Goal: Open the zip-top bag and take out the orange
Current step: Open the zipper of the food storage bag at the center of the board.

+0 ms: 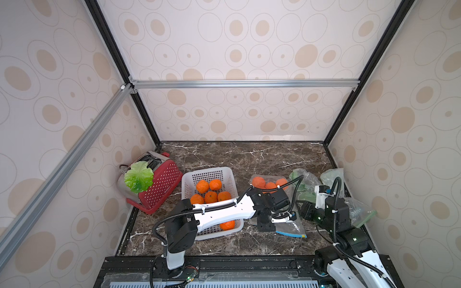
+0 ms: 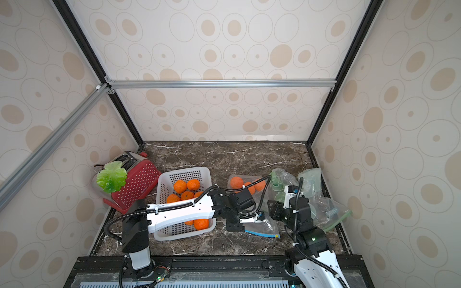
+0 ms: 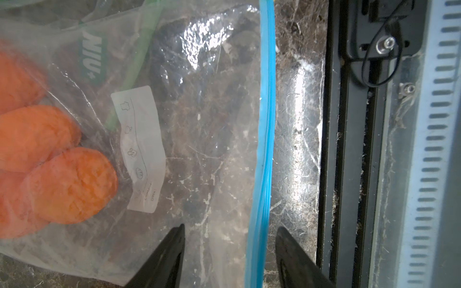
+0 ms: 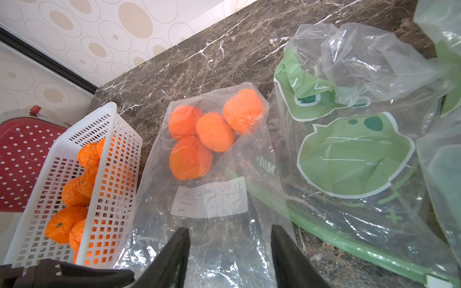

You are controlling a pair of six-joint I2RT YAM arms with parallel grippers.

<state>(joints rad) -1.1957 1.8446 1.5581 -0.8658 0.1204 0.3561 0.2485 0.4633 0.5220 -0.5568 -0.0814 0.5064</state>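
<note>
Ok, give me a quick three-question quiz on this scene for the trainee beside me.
1. How many oranges lie in the zip-top bag? A two, B four, C seven.
2. True or false: the left gripper stands open astride the bag's blue zip strip.
3. What lies on the red toaster?
Key: 1 B. 2 true. 3 a green leaf.
</note>
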